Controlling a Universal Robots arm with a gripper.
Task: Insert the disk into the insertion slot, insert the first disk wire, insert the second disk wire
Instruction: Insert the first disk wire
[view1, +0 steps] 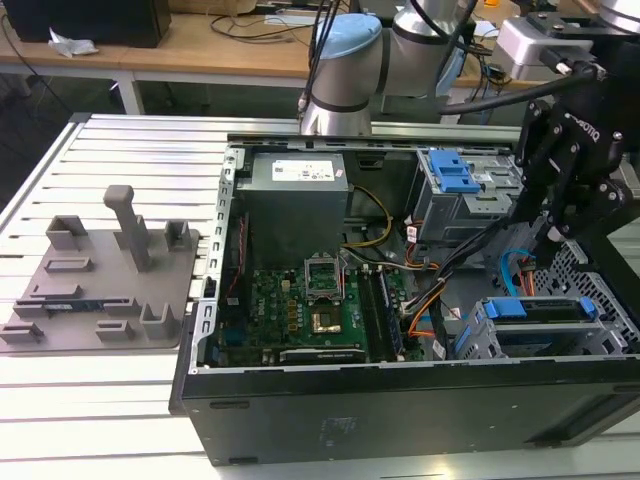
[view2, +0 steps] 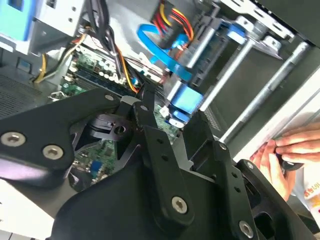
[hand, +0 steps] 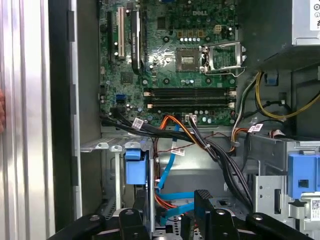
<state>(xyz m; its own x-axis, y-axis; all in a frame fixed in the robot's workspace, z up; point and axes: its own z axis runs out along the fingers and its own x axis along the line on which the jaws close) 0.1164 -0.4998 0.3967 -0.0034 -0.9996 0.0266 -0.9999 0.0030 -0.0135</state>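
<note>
- While the gripper (view1: 555, 238) is hanging at the exterior view's right, over the drive corner of the open computer case (view1: 400, 420), its fingers (hand: 202, 200) are standing released, parted, gripping nothing.
- Disk (view1: 540, 308), blue-framed: is standing on edge, seated inside the insertion slot (view1: 478, 340) at the lower right of the exterior view, below the gripper and apart from it.
- Blue caddy end (hand: 135, 167): is showing in both wrist views just beyond the fingertips, not touching them.
- Blue flat cable (hand: 172, 197): is looping loose over the case floor, passing behind the gap between the fingers in the first wrist view.
- Wire bundle (hand: 200, 140), black and orange: is running from the motherboard (view1: 300, 310) toward the drive corner.
- Power supply (view1: 298, 190), grey box: is sitting above the motherboard in the exterior view, at the upper left of the case.
- Grey bay with blue latch (view1: 455, 180): is standing at the case's upper right, behind the gripper.
- Grey fixture plate (view1: 100, 280): is resting on the slatted table (view1: 100, 400) at the exterior view's left, well apart from the case.
- Person's hand (view2: 277, 155): is resting outside the case wall in the second wrist view.
</note>
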